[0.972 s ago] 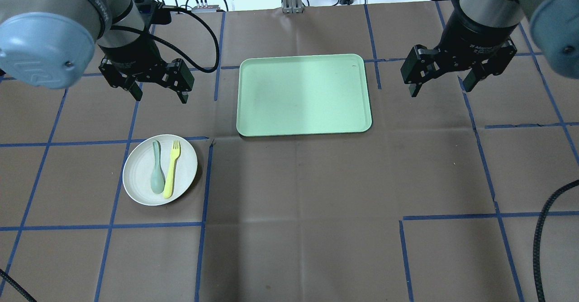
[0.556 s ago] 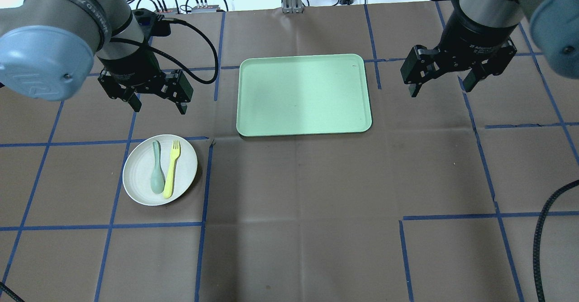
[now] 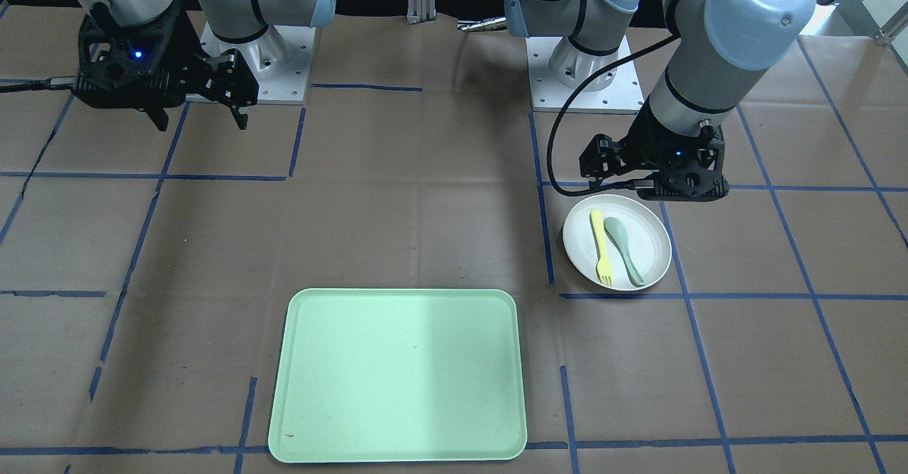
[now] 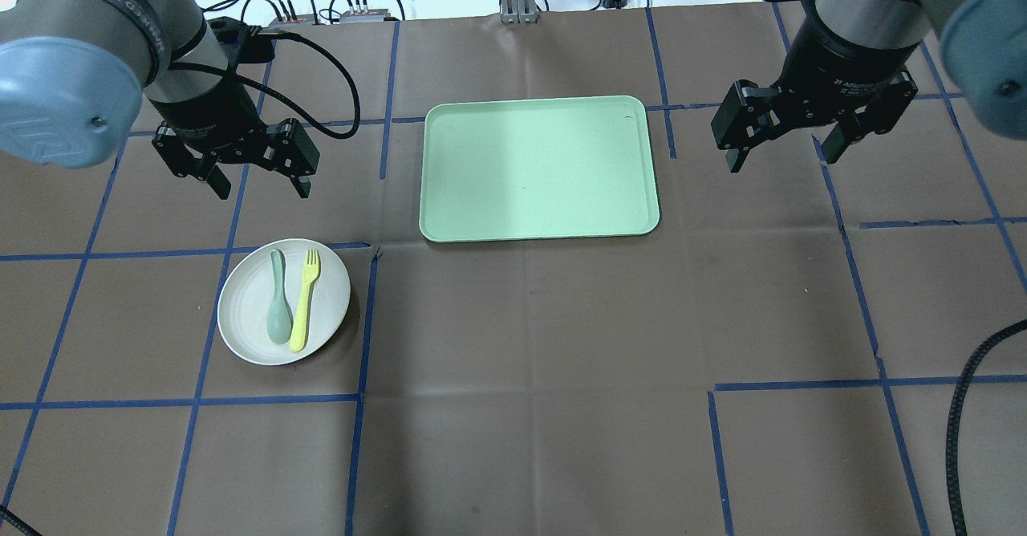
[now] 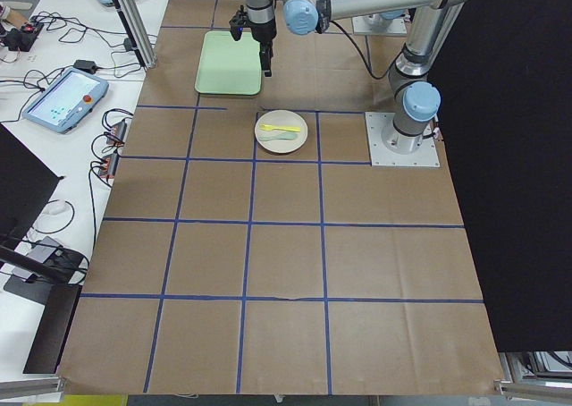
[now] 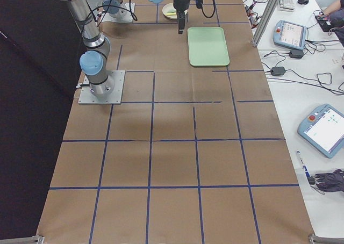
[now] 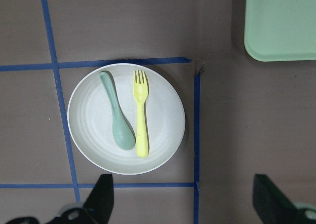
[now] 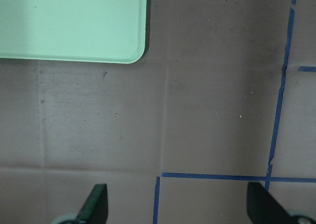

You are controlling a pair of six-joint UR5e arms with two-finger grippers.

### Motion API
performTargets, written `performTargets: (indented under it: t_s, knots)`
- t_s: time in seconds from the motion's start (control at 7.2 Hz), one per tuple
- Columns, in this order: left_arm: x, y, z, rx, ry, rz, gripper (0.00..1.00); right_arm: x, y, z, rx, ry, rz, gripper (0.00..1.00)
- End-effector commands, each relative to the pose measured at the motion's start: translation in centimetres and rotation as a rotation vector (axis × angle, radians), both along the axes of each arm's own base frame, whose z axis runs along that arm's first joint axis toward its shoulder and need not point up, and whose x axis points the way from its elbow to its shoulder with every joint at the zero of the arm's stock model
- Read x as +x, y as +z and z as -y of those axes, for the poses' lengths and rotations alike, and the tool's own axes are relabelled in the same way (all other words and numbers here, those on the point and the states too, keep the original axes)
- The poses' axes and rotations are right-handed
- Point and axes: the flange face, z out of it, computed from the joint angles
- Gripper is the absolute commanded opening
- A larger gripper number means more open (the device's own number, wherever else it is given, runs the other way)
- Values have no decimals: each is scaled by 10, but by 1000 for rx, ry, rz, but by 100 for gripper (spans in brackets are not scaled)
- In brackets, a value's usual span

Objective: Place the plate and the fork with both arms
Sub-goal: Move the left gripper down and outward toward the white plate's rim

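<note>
The off-white plate [image 4: 245, 303] lies on the table's left side, also seen in the front-facing view [image 3: 652, 243] and the left wrist view [image 7: 89, 120]. On it lie the yellow fork [image 4: 305, 299] [image 3: 601, 247] [image 7: 141, 115] and, beside it, a grey-green spoon [image 4: 278, 307] [image 7: 117, 118]. My left gripper [image 4: 262, 187] [image 3: 656, 184] is open and empty, above the table just beyond the plate. My right gripper [image 4: 782, 159] [image 3: 201, 120] is open and empty, to the right of the tray.
A mint-green tray [image 4: 537, 167] [image 3: 397, 375] lies at the table's far middle, its corners showing in both wrist views [image 7: 281, 21] [image 8: 69, 21]. A black cable [image 4: 959, 416] hangs at the right edge. Blue tape lines cross the brown table cover.
My left gripper has moved left and a little nearer the plate, still open. The right arm, plate, fork and spoon have not moved.
</note>
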Motion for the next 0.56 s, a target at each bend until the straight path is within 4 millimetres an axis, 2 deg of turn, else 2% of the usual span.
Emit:
performTargets:
  t_s: [0.0, 0.14, 0.28, 0.42]
  knots:
    - [38, -32, 23, 28, -3, -24, 100, 0, 0, 0, 0, 0, 1, 100]
    - [66, -46, 35, 20, -59, -113, 100, 1, 0, 0, 0, 0, 1, 100]
    - [102, -60, 44, 9, -89, -133, 100, 1, 0, 0, 0, 0, 1, 100]
    - [140, -83, 49, 34, -134, -163, 100, 1, 0, 0, 0, 0, 1, 100]
